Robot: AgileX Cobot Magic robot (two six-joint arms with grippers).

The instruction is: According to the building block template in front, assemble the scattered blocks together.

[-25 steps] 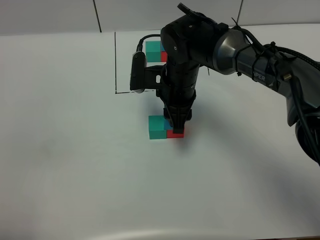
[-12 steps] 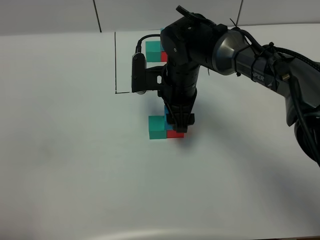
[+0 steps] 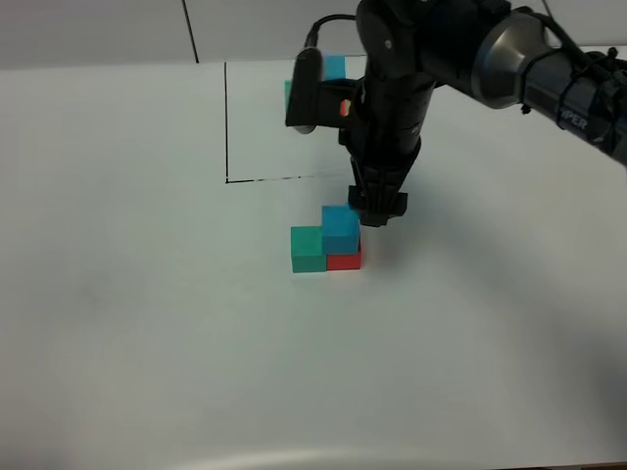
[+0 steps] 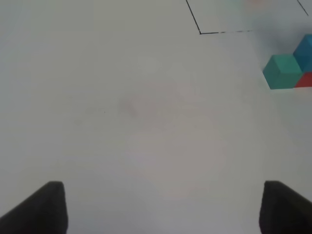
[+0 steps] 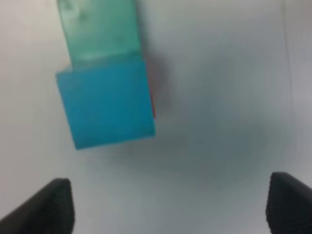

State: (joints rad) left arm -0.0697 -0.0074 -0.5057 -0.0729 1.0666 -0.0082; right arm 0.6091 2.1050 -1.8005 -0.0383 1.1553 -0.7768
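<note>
The scattered blocks stand joined on the white table. The teal-green cube [image 3: 308, 249] touches the red cube [image 3: 344, 260], and the blue cube [image 3: 340, 230] sits on the red one. My right gripper [image 3: 377, 211] hangs open and empty just above and behind them. In the right wrist view [image 5: 168, 207] its fingertips are wide apart, with the blue cube [image 5: 105, 105] and green cube [image 5: 97, 29] below. The template's black outline [image 3: 226, 117] lies at the back; its blue cube [image 3: 334, 67] and green cube [image 3: 289, 93] are partly hidden by the arm. My left gripper [image 4: 163, 209] is open over bare table.
The right arm [image 3: 460, 49] reaches in from the back right and covers much of the template. The left wrist view shows the green cube [image 4: 282, 72] and the outline's corner [image 4: 200, 32] far off. The left arm is outside the exterior view.
My right gripper has let go of the blue cube on the red cube and has risen up and back. The blue cube now shows in full. The cubes have not moved.
</note>
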